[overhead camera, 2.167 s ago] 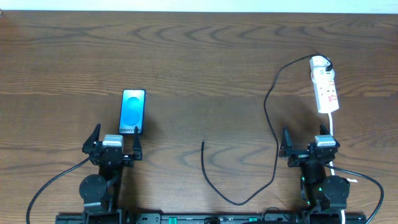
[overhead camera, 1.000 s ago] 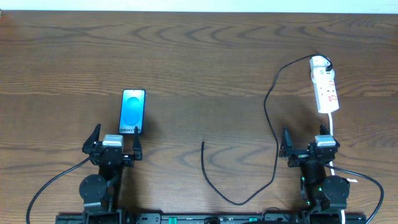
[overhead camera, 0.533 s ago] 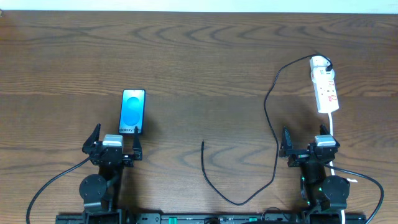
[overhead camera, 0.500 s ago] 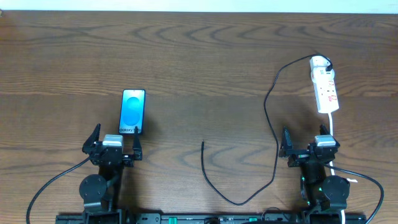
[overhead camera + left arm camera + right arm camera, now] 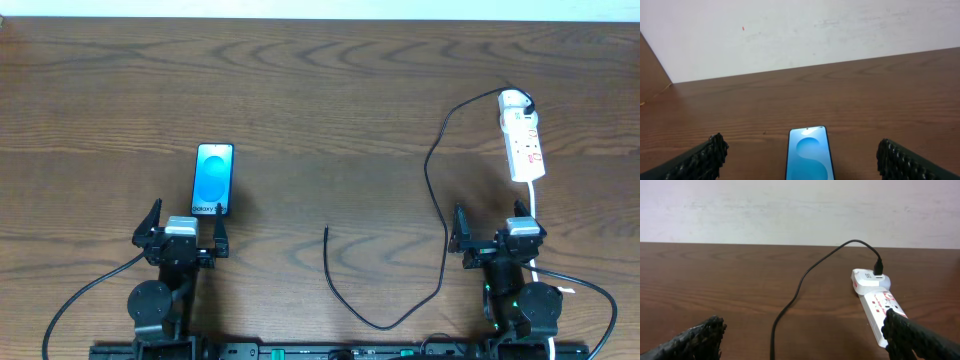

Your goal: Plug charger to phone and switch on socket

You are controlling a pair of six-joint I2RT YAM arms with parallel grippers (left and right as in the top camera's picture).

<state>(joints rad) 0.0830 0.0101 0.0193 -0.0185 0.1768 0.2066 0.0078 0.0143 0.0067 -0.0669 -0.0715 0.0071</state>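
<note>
The phone (image 5: 214,179) lies flat on the table, blue screen up, just beyond my left gripper (image 5: 186,226); in the left wrist view the phone (image 5: 809,155) sits between the wide-open fingers. The charger (image 5: 437,190) is a thin black cable running from the socket (image 5: 522,148) at far right down in a loop to its free plug end (image 5: 326,231) at table centre. My right gripper (image 5: 497,228) stands open just below the socket; the right wrist view shows the charger (image 5: 795,297) and socket (image 5: 876,302) ahead. Neither gripper holds anything.
The wooden table (image 5: 320,90) stretches back to a white wall (image 5: 790,210). The socket's white cord (image 5: 533,225) runs down past the right arm. Thick black robot cables (image 5: 80,300) trail from both arm bases at the front edge.
</note>
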